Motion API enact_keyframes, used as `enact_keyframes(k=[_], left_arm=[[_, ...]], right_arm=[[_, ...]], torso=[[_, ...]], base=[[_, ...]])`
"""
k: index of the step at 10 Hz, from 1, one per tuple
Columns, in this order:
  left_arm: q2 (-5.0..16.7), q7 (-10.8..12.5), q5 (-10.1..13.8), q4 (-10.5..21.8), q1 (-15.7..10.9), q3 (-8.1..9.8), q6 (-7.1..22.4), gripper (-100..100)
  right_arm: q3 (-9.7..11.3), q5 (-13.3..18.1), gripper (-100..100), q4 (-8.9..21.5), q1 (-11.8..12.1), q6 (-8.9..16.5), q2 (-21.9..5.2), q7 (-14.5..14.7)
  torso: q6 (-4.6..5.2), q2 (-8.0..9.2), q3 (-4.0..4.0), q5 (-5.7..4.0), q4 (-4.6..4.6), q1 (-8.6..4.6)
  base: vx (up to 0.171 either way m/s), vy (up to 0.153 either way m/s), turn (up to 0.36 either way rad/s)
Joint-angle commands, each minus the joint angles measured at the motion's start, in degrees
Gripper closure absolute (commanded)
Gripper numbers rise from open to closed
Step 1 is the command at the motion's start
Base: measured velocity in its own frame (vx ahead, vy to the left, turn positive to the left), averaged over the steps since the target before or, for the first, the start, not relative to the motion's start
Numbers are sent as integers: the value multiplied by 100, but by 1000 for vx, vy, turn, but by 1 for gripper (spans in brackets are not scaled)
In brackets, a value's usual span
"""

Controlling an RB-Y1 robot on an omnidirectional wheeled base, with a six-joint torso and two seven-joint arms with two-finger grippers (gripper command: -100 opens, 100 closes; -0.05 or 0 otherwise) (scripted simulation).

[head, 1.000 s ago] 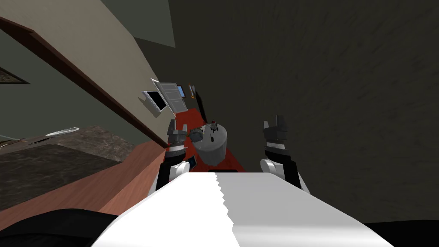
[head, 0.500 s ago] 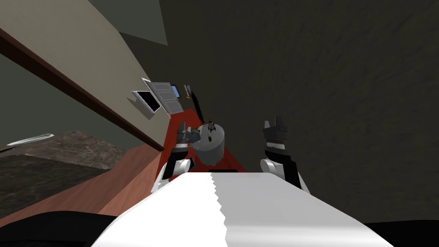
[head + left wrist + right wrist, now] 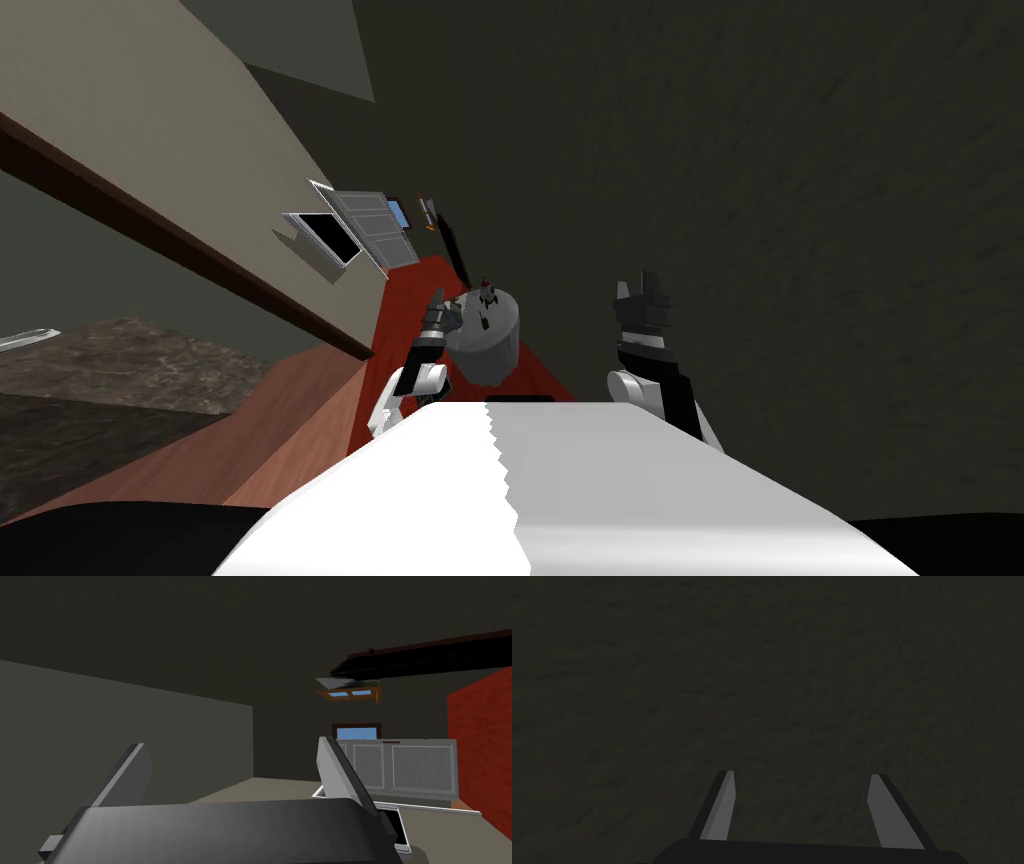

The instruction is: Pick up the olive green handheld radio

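Left of centre in the head view, the left pincer (image 3: 438,303) stands close beside the round grey worktop (image 3: 490,360). Its fingers (image 3: 336,773) are spread wide with nothing between them, presumably ready to close on the radio (image 3: 454,318). I take the radio to be the small dark upright shape near the middle of the worktop, to the right of that pincer. The left wrist camera faces far walls rather than the worktop, so the hand probably needs tipping down. Right of centre, the right pincer (image 3: 636,283) hangs equally wide and empty over dark floor, clear of the reach.
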Motion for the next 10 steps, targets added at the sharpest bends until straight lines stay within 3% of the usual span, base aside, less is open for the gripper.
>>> enact_keyframes(k=[1,4,5,6,7,8,9,10], left_arm=[[-12,-33,-48,237,-105,5,81,-100],[26,-106,-181,769,-492,72,493,-100],[26,-106,-181,840,-492,72,493,-100],[43,-149,-245,1041,-700,101,715,-100],[43,-149,-245,1161,-700,101,715,-100],[61,-196,-306,1424,-916,126,937,-100],[61,-196,-306,1494,-916,126,945,-100],[81,-248,-363,1669,-1139,148,1182,-100]], right_arm=[[0,0,0,0,0,0,0,0],[0,0,0,0,1,0,0,0],[0,0,0,0,0,0,0,0],[0,0,0,0,1,0,0,0],[0,0,0,0,0,0,0,0],[0,0,0,0,1,0,0,0],[0,0,0,0,0,0,0,0],[0,0,0,0,1,0,0,0]], torso=[[0,0,0,0,0,0],[-2,-4,-2,0,-1,1],[0,-4,-2,0,-1,1],[-3,-4,-2,0,-1,2],[0,-2,-1,0,-1,2],[-3,-3,-2,0,-1,3],[-1,-2,-1,0,0,1],[-3,-3,-1,0,-1,2]], base=[[-24,-4,-65],[-24,-4,-98],[-22,-3,-58],[-33,-3,-120],[-27,-1,-63],[-31,-7,-101],[-24,-3,-64],[-24,-4,-115]])
